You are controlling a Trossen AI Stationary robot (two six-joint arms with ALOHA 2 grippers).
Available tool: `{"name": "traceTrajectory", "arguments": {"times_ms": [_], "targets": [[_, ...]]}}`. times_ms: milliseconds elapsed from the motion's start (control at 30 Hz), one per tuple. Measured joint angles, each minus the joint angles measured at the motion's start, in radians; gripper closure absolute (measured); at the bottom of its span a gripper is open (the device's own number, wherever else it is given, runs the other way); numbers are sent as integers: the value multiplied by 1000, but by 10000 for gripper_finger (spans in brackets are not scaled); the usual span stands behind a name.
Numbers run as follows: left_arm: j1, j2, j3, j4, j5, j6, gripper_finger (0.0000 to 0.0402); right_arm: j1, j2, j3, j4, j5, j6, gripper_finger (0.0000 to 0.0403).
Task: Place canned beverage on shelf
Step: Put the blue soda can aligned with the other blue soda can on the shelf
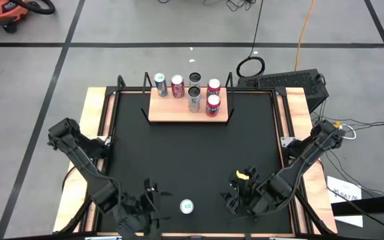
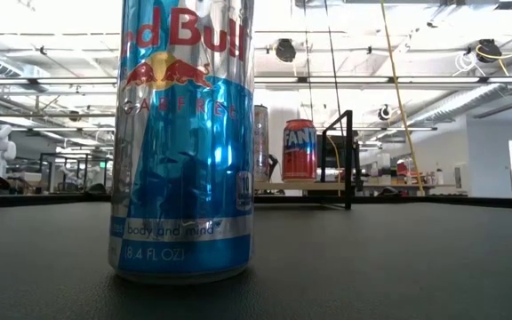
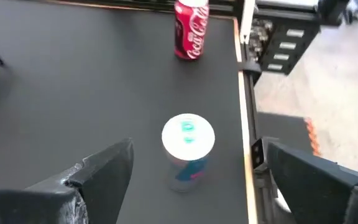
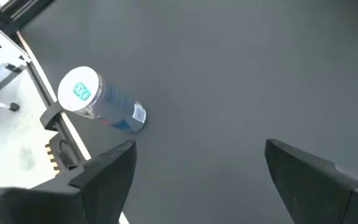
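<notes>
A blue-and-silver canned beverage (image 1: 187, 207) stands upright on its base on the black table, close to the near edge; it fills the left of the low view (image 2: 183, 133). My left gripper (image 1: 153, 200) hovers open just left of it and above table level, looking at the can (image 3: 188, 149) past its fingers. My right gripper (image 1: 235, 197) hovers open to the can's right, and its wrist view shows the can (image 4: 98, 99) off to one side. The light-wood shelf (image 1: 172, 112) stands at the far middle with several cans upright on it.
A red cola can (image 3: 191, 28) stands on the table beyond the blue can, near the wooden edge strip; the high view does not show it. A red soda can (image 2: 299, 149) shows on the shelf. Bare black tabletop (image 1: 192, 157) lies between the near can and the shelf.
</notes>
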Motion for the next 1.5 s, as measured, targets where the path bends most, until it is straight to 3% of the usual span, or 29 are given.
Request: {"name": "traceTrajectory", "arguments": {"times_ms": [367,667,1233,1500], "targets": [[96,151,0,200,192,147,36,59,26,0,4,42,128,64],[157,165,0,194,195,143,36,102,26,0,5,106,206,64],[180,234,0,200,281,168,37,102,26,1,-16,112,207,64],[217,234,0,180,327,168,97,102,25,1,-60,112,209,64]]}}
